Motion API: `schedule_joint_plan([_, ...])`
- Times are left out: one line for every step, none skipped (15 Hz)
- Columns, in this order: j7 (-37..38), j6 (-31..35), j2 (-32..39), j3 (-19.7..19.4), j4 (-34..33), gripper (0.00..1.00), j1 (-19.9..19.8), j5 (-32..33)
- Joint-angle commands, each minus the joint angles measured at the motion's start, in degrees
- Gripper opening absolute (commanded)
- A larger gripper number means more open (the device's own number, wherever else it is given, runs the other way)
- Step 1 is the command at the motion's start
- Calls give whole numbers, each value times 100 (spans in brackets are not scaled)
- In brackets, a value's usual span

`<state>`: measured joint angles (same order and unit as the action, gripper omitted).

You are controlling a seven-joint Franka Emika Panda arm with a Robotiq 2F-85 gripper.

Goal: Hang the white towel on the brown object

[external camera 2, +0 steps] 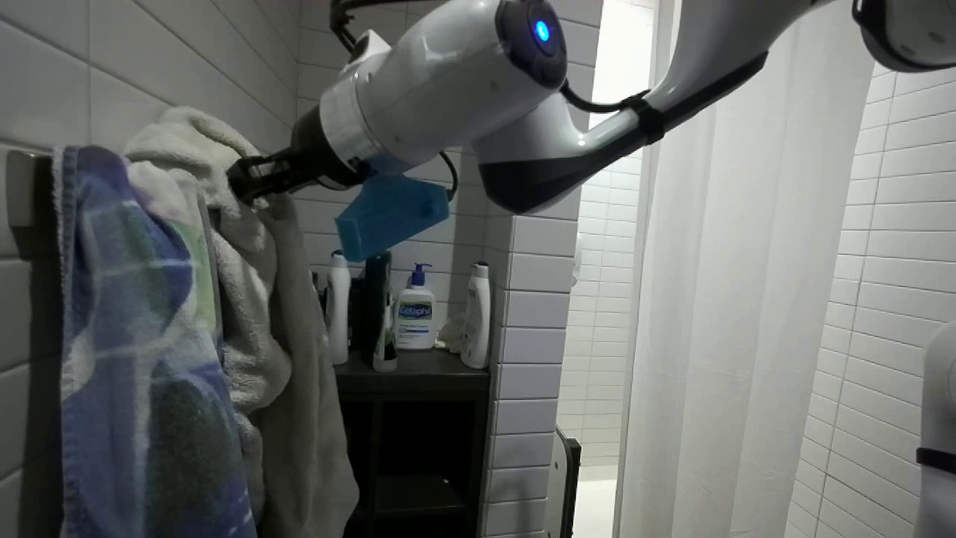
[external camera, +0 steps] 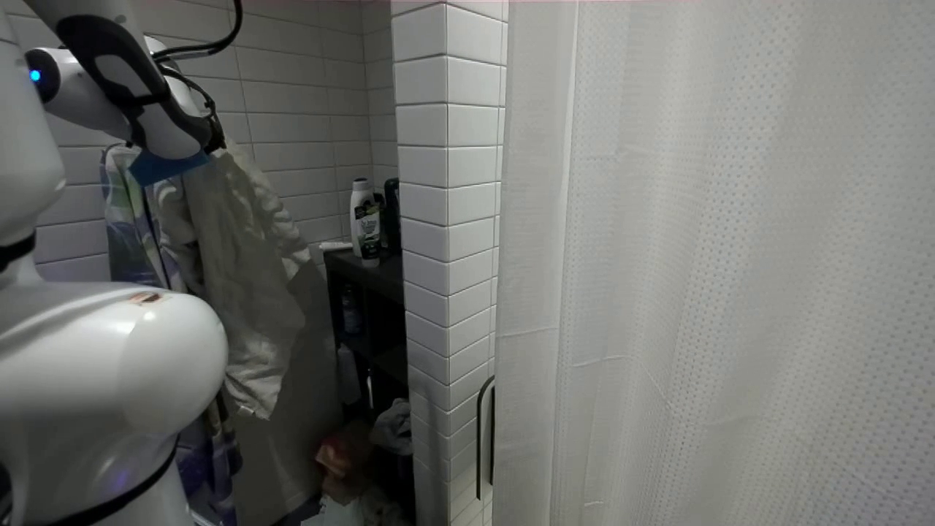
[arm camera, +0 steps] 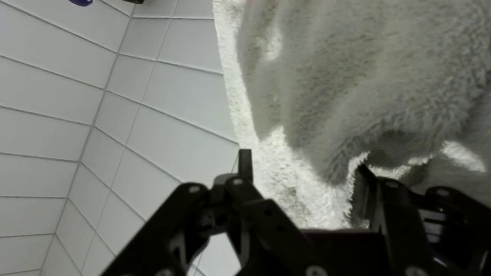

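The end effector [arm camera: 303,165] — jaws wide apart — has white towel [arm camera: 356,80] ahead, showing between them.

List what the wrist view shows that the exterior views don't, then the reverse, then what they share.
Only the wrist view: the white towel framed between the spread fingers of the hand.
Only the exterior views, both of them: the shower curtain, the patterned towel, the dark shelf.
Shared: the white towel and tiled wall.
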<state>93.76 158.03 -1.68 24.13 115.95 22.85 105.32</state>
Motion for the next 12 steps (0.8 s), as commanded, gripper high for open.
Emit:
schedule_joint_plan([-107, -87, 57, -278, 372, 92, -261, -26])
schedule_joint_plan([-137, -79, -2, -298, 426, 97, -266, -20])
schedule_joint_plan([-156, -94, -80, -318, 505, 99, -273, 12])
schedule_joint_plan([-179, -88, -129, -343, 567, 100, -277, 11])
schedule_joint_plan([-202, -94, -184, -374, 647, 100, -281, 14])
schedule_joint_plan([-199, -93, -236, -408, 738, 100, -286, 34])
schedule_joint_plan([-237, -94, -278, -454, 886, 100, -297, 39])
schedule_joint_plan([-283, -160, -294, -521, 1049, 100, -346, 42])
schedule_joint_plan([-318, -200, -284, -596, 1174, 100, -415, 39])
schedule_joint_plan([-358, -223, -258, -664, 1279, 100, -483, 37])
schedule_joint_plan([-403, -212, -256, -729, 1365, 100, -552, 26])
schedule_joint_plan([-447, -193, -259, -779, 1435, 94, -613, 23])
